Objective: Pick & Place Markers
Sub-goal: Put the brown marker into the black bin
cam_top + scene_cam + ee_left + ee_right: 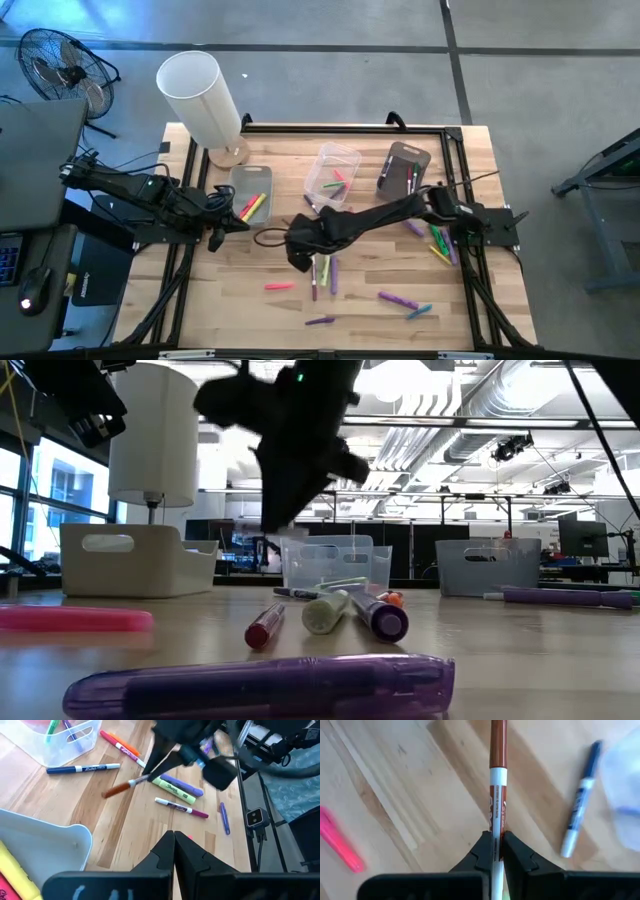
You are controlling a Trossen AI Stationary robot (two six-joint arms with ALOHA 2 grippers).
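Observation:
My right gripper [494, 842] hangs over the table's middle [301, 262], shut on a white marker with a brown cap [498, 780]. That marker also shows in the left wrist view [131, 783]. My left gripper [174, 840] is shut and empty near the left bin [250, 190], which holds yellow and pink markers. Other markers lie loose on the wood: a pink one [280, 286], purple ones [397, 298], a cluster under my right gripper [325, 270], and a cluster at the right [440, 240]. A blue-capped marker [580, 800] lies beside the clear bin [335, 170]. My right gripper pinches the marker's white barrel [496, 827] between its two fingers. The marker lies along the fingers, its brown cap end [498, 740] pointing away from the gripper. The fingers slant downward. The marker is held clear of the table, tilted with its cap end lower.
Three bins stand in a row at the back: the left one, the clear middle one, and a grey one [403, 168]. A white lamp [200, 95] stands at the far left corner. A pink highlighter [340, 840] lies near my right gripper. Bare wood lies at the near left.

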